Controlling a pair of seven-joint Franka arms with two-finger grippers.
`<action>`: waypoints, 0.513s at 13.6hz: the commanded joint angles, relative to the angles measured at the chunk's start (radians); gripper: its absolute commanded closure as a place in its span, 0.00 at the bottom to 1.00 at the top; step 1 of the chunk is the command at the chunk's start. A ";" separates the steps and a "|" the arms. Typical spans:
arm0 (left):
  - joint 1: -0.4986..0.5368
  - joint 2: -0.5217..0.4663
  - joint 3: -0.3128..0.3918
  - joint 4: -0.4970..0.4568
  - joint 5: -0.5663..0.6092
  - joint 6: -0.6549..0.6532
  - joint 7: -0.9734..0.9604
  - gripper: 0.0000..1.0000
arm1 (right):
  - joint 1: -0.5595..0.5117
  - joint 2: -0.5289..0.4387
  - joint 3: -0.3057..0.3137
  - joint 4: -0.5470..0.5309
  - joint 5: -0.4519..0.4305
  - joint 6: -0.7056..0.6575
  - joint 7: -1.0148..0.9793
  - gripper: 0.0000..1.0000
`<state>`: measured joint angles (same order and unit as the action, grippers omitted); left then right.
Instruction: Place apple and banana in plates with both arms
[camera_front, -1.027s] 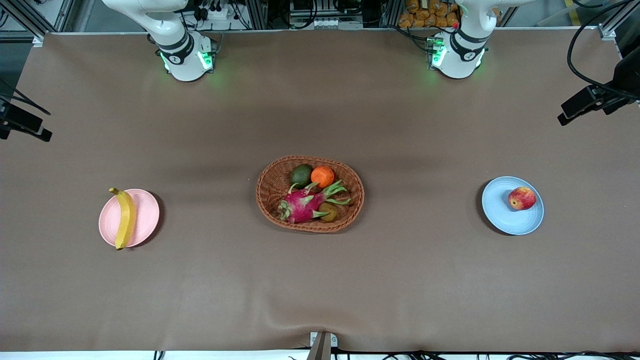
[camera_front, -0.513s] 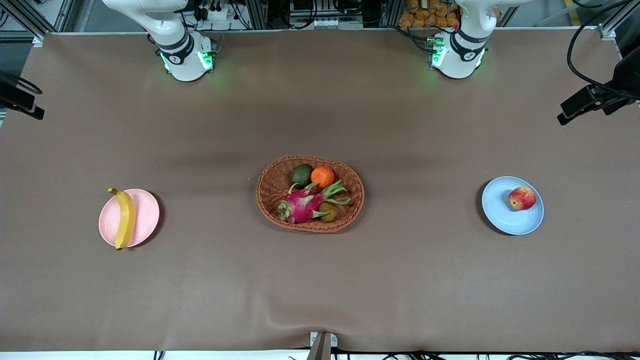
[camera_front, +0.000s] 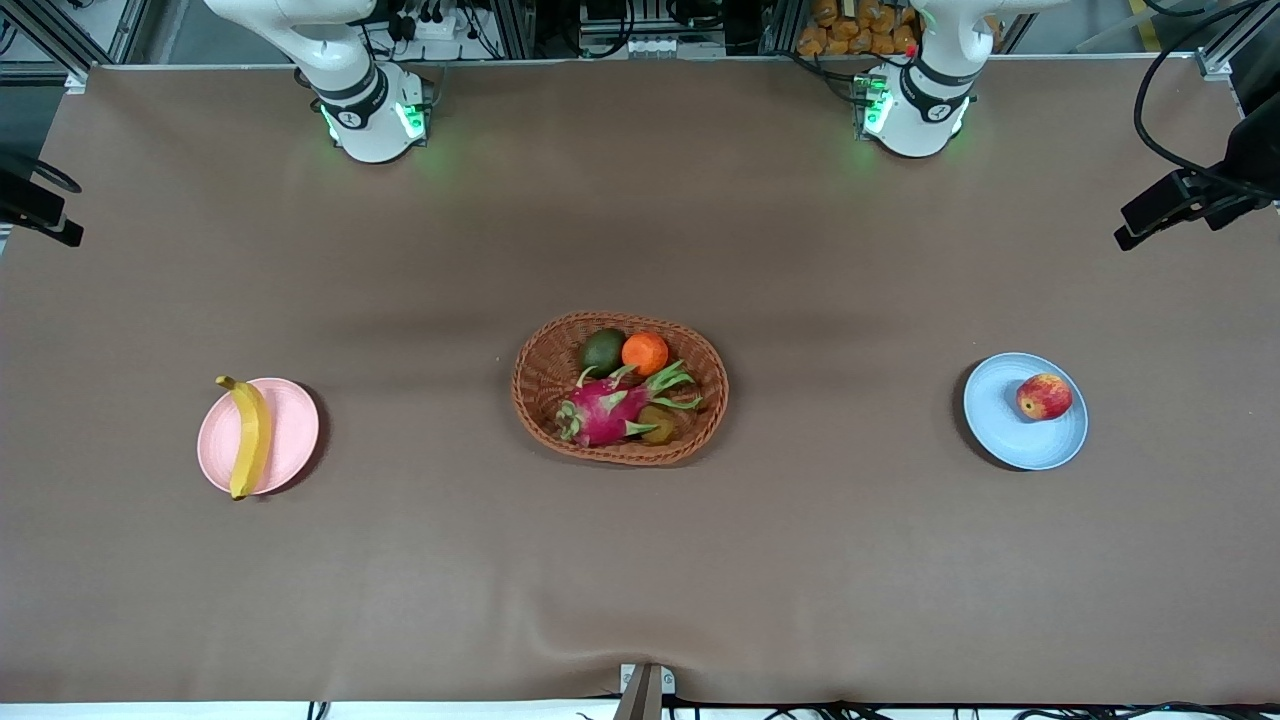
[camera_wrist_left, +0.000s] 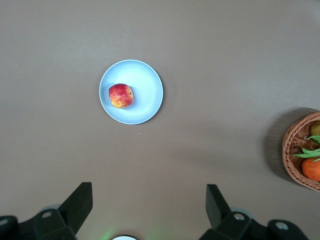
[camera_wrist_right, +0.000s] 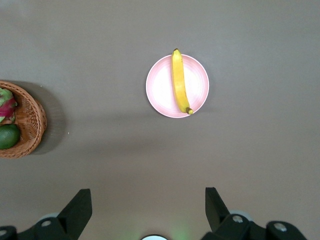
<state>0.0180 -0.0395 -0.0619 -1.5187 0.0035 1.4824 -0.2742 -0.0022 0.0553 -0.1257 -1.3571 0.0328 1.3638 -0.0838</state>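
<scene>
Banana (camera_front: 248, 437) on pink plate (camera_front: 290, 436), bench 9 o'clock; apple (camera_front: 1044, 396) on blue plate (camera_front: 1005, 425), 3 o'clock; task judged complete; left claw (camera_wrist_left: 149, 212), right claw (camera_wrist_right: 148, 212) released, high over bench; retract steadily, avoid plates.

Banana (camera_front: 247, 437) on one plate (camera_front: 290, 437), apple (camera_front: 1043, 396) on the other plate (camera_front: 1005, 425), basket (camera_front: 545, 375) between them

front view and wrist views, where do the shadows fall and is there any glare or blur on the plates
Front view: soft, even light; the pink plate and blue plate each cast a thin dark crescent on the table, with no glare. Left wrist view: the apple looks sharp, and a blurry shadow sits beside the basket. Right wrist view: the banana is crisp on its plate.
</scene>
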 joint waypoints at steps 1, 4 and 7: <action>0.003 -0.006 0.001 0.002 -0.017 -0.007 0.020 0.00 | 0.004 0.008 0.006 0.021 -0.025 0.006 -0.013 0.00; 0.003 -0.006 0.001 0.002 -0.017 -0.007 0.020 0.00 | 0.005 0.008 0.008 0.021 -0.028 0.008 -0.013 0.00; 0.003 -0.006 0.001 0.003 -0.019 -0.005 0.033 0.00 | 0.008 0.008 0.017 0.020 -0.044 0.011 -0.013 0.00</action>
<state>0.0180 -0.0395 -0.0619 -1.5187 0.0035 1.4824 -0.2715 0.0002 0.0555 -0.1204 -1.3571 0.0218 1.3757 -0.0874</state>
